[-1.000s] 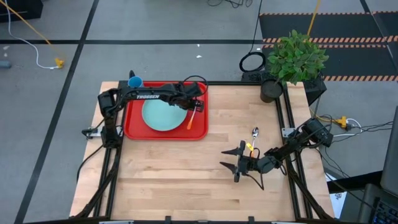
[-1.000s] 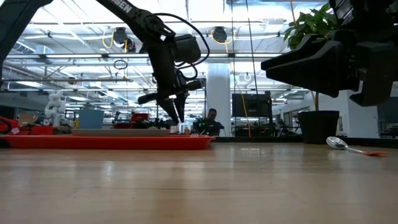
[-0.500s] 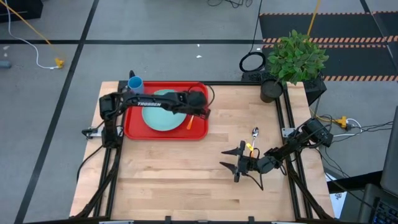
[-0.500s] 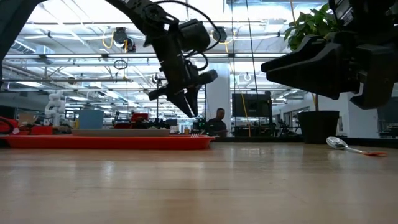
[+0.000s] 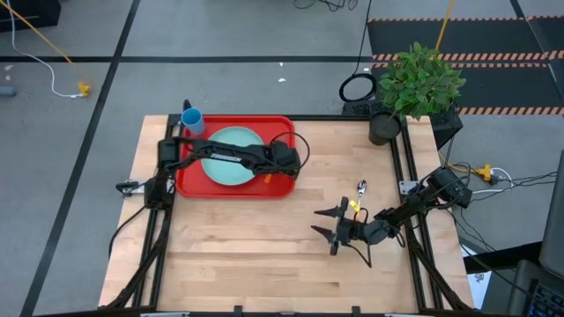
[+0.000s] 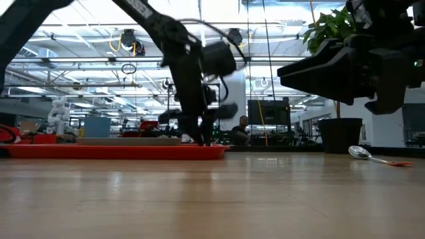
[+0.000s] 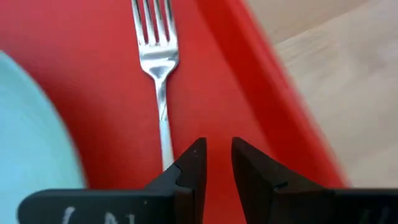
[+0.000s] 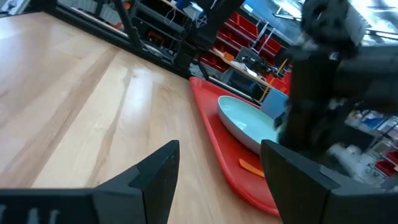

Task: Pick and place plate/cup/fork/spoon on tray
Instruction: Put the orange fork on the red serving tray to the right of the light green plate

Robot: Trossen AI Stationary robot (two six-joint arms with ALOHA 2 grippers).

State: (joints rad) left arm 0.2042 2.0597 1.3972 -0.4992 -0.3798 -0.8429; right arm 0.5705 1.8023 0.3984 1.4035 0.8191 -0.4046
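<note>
The red tray lies at the table's far left, with the pale turquoise plate on its floor. The fork lies flat on the tray floor beside the plate, and its orange handle shows in the high view. My left gripper hangs low over the fork's stem, its fingers a narrow gap apart and empty. The blue cup stands in the tray's far left corner. The spoon lies on the table at the right. My right gripper hovers partly open just near of the spoon.
A potted plant stands at the table's far right corner. Bare wood lies between the tray and my right gripper. The right wrist view shows the tray's rim and the left arm ahead.
My left gripper has gone a little toward the table's near edge along the tray's right end. It has come down from well above the tray to close over the tray floor at the fork. The fork, plate, cup and spoon lie as before.
</note>
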